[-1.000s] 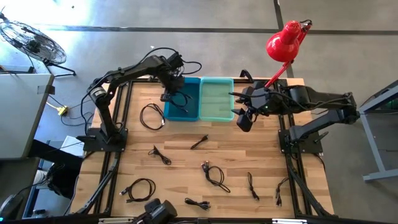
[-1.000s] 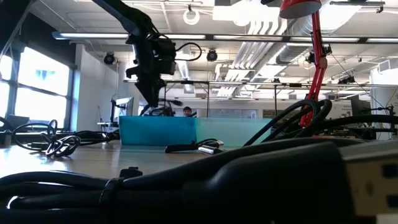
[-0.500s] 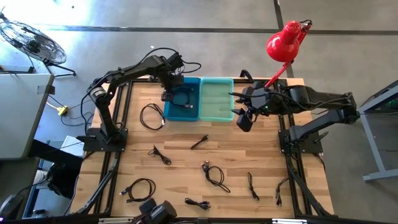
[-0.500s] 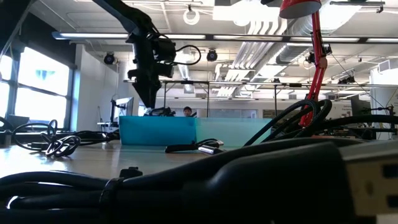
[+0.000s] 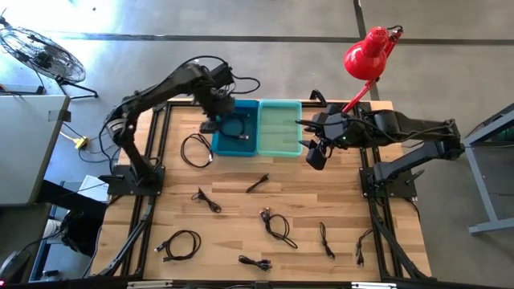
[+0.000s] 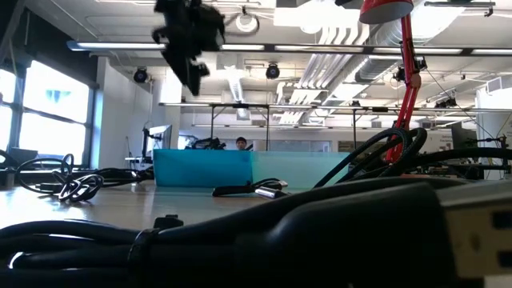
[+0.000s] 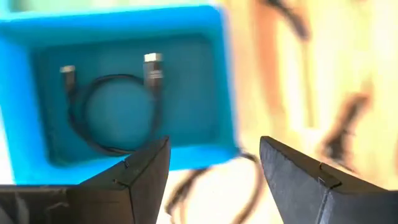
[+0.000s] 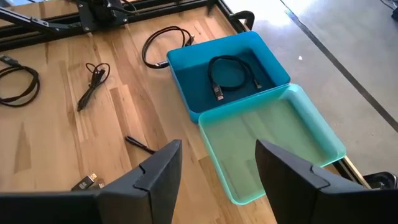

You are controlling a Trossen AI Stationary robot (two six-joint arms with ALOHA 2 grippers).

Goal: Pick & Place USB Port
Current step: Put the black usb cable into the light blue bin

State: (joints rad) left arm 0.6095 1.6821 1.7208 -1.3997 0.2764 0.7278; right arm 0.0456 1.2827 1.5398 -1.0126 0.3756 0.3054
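Observation:
A black USB cable (image 7: 112,106) lies coiled on the floor of the blue bin (image 7: 124,18), also seen in the right wrist view as cable (image 8: 231,73) and bin (image 8: 230,99). In the high view the blue bin (image 5: 241,148) stands at the table's far edge beside an empty green bin (image 5: 279,128). My left gripper (image 7: 214,146) is open and empty. It hangs high above the blue bin's left edge (image 5: 210,126) (image 6: 190,80). My right gripper (image 8: 219,149) (image 5: 315,156) waits open to the right of the green bin.
Several more black cables lie loose on the wooden table: one coil (image 5: 195,150) left of the blue bin, a short one (image 5: 257,183) in the middle, others (image 5: 277,225) (image 5: 181,243) nearer the front edge. A red lamp (image 5: 368,54) stands at the far right corner.
My left gripper has risen well above the blue bin and shifted a little toward the table's left edge. The cable has gone from my left gripper down onto the floor of the bin.

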